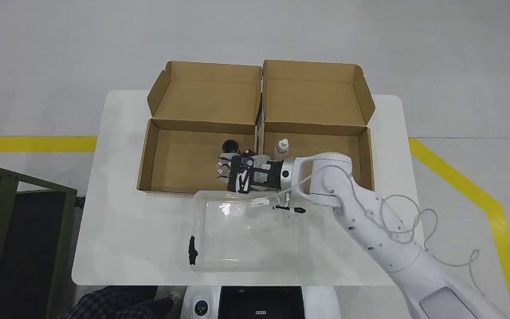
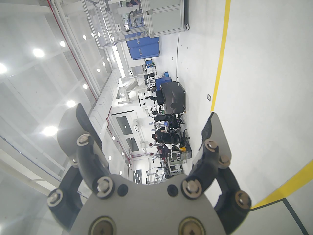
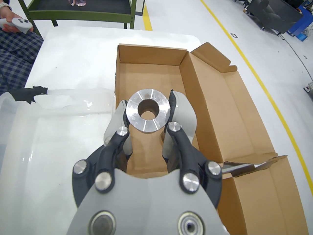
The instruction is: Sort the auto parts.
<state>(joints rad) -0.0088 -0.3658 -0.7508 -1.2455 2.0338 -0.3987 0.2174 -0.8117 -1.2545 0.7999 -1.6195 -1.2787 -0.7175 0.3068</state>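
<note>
My right gripper (image 3: 148, 101) is shut on a shiny metal ring (image 3: 137, 119) with a round bore, held above the floor of the left cardboard box (image 3: 149, 76). In the top view the right gripper (image 1: 226, 168) sits over that left box (image 1: 179, 159) near its front right corner. A dark ring part (image 1: 230, 147) lies in the same box just behind the gripper. A small white part (image 1: 282, 146) stands in the right cardboard box (image 1: 339, 147). My left gripper (image 2: 146, 113) is open, holds nothing and faces the room.
A clear plastic bin (image 1: 203, 239) with black tape on its rim sits in front of the boxes, under the right arm. Both box lids stand open toward the back. A green shelf cart (image 1: 28, 231) stands left of the white table (image 1: 119, 159).
</note>
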